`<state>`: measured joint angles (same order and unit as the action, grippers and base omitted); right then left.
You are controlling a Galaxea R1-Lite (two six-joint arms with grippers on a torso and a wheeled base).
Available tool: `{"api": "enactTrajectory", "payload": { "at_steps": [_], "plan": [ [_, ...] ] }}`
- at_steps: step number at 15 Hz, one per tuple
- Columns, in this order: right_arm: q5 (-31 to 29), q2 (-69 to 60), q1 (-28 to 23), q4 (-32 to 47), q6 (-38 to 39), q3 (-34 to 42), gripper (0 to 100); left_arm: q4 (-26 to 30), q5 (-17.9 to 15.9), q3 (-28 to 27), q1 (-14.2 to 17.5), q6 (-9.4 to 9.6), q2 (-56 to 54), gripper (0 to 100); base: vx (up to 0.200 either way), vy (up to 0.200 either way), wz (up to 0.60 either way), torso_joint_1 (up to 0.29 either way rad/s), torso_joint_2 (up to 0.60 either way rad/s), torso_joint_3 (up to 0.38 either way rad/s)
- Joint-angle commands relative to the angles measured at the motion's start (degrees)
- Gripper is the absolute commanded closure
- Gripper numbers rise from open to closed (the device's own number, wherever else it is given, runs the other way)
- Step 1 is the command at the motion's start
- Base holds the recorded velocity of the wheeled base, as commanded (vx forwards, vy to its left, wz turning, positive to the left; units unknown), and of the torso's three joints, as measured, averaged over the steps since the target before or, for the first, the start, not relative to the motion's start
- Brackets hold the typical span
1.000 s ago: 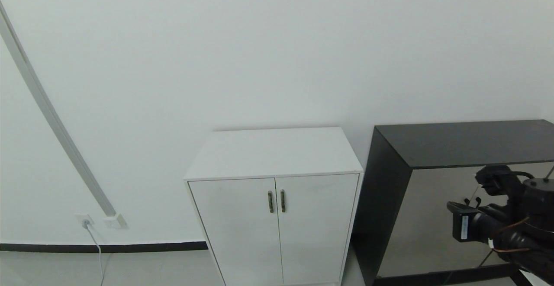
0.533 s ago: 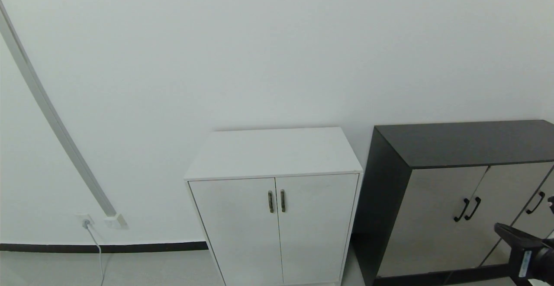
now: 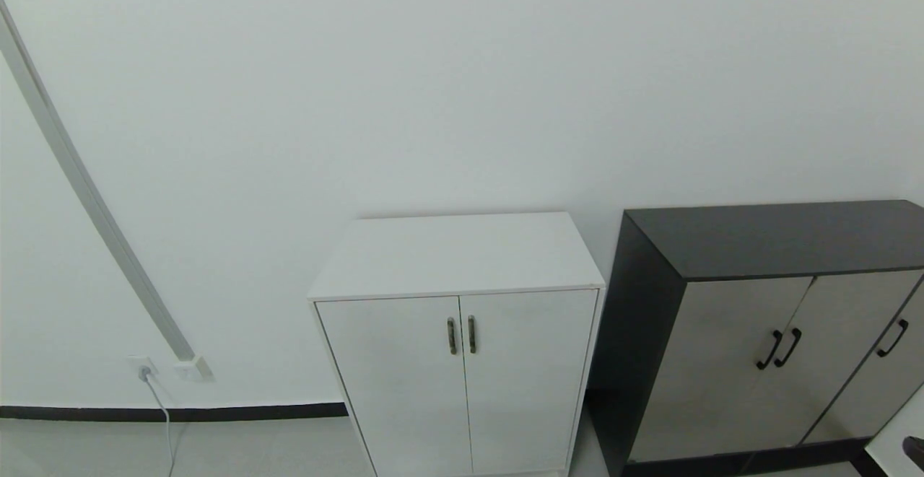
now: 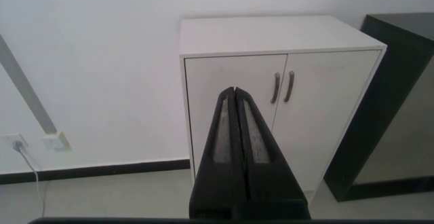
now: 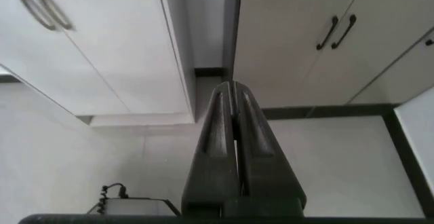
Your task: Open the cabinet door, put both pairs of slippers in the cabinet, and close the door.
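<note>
Two cabinets: one white wooden two-door cabinet and one black-framed cabinet with grey doors. The white one carries two brownish metal bar handles; the black one shows three black curved handles. On the wall are two white outlet boxes, one white cable and one grey slanted conduit. Two black grippers: the left gripper and the right gripper.

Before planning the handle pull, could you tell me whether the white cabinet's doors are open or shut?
Shut: both doors sit flush, handles side by side.
</note>
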<state>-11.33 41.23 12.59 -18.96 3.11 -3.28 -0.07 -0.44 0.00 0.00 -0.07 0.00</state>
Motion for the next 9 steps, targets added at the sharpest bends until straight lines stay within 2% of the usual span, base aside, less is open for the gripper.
{"api": "enactTrajectory", "payload": {
  "at_steps": [1,5,9],
  "plan": [
    [0.95,-13.98,0.15,8.41,-0.38,-0.32,100,-0.1,0.0,0.0,0.0,-0.01,0.0,100,0.0,0.0,0.0,0.0,0.0,0.0],
    [4.65,-27.61,1.12,20.63,-0.38,-0.41,100,-0.01,0.0,0.0,0.0,-0.01,0.0,100,0.0,0.0,0.0,0.0,0.0,0.0],
    [8.16,-28.84,1.21,21.15,-0.3,-2.08,100,-0.01,0.0,0.0,0.0,-0.01,0.0,100,0.0,0.0,0.0,0.0,0.0,0.0]
  ]
}}
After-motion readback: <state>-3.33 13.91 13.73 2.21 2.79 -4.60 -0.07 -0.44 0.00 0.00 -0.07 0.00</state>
